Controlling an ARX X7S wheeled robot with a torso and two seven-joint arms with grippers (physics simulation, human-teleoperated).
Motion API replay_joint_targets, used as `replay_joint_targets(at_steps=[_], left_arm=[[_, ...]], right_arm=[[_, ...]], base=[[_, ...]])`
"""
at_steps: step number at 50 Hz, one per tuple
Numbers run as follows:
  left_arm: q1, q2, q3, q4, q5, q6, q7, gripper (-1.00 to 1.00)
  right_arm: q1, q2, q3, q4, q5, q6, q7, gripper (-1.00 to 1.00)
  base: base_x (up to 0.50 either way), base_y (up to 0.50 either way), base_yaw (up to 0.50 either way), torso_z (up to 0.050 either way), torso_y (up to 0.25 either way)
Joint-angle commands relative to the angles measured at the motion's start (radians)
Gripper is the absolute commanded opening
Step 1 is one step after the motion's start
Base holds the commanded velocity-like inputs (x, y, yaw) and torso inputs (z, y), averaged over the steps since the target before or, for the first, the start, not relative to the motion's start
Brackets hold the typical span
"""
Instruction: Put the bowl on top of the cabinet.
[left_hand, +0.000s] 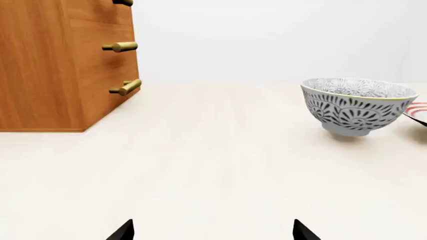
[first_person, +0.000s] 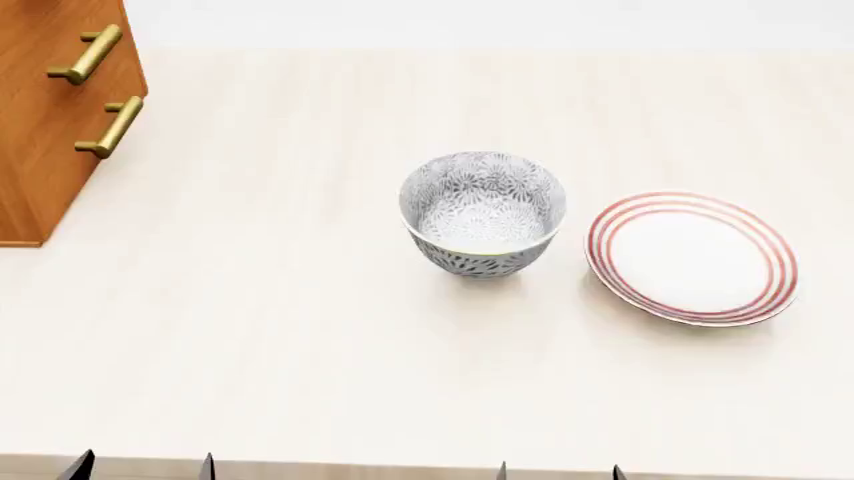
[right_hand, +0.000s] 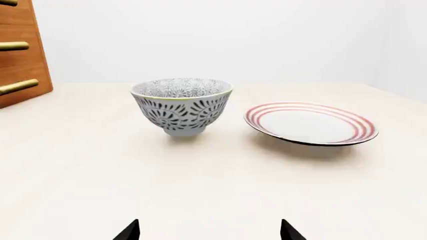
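The bowl (first_person: 482, 212), deep and white with a grey-black floral pattern, stands upright on the pale table near its middle; it also shows in both wrist views (left_hand: 357, 105) (right_hand: 181, 105). The orange-brown cabinet (first_person: 47, 120) with brass bar handles rises at the far left, its top out of view (left_hand: 60, 65) (right_hand: 20, 55). Both grippers hover at the table's near edge, well short of the bowl. My left gripper (left_hand: 213, 231) (first_person: 142, 468) is open with nothing between its fingertips. My right gripper (right_hand: 209, 231) (first_person: 558, 472) is also open and holds nothing.
A flat white plate with red rings (first_person: 691, 258) lies just right of the bowl, close beside it (right_hand: 310, 124). The cabinet's handles (first_person: 110, 127) stick out toward the table. Bare tabletop (first_person: 267, 330) stretches between the grippers and the bowl.
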Motion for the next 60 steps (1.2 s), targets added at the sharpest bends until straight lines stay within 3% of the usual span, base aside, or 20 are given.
replay_joint_targets(at_steps=[1,2,19,51,60], left_arm=[[-0.005,-0.014,0.007,0.000,-0.026,-0.016,-0.027,1.00],[0.008,-0.024,0.019,-0.002,-0.050,0.046,0.002,1.00],[-0.010,-0.061,0.069,-0.017,-0.064,0.009,-0.059,1.00],[-0.017,-0.098,0.116,-0.019,-0.105,0.001,-0.099,1.00],[-0.021,-0.111,0.141,-0.018,-0.083,-0.005,-0.118,1.00]], right_arm=[[-0.002,0.017,-0.017,-0.003,0.027,-0.003,0.010,1.00],[0.001,0.020,-0.019,-0.009,0.036,0.022,0.017,1.00],[0.031,0.049,-0.049,0.027,0.069,0.062,0.112,1.00],[0.030,0.090,-0.110,0.029,0.109,0.040,0.145,1.00],[0.048,0.100,-0.133,0.046,0.121,0.077,0.147,1.00]], base=[[0.00,0.00,0.00,0.000,0.000],[0.00,0.00,0.00,0.000,0.000],[0.00,0.03,0.00,0.000,0.000],[0.00,0.50,0.00,0.000,0.000],[0.00,0.00,0.00,0.000,0.000]])
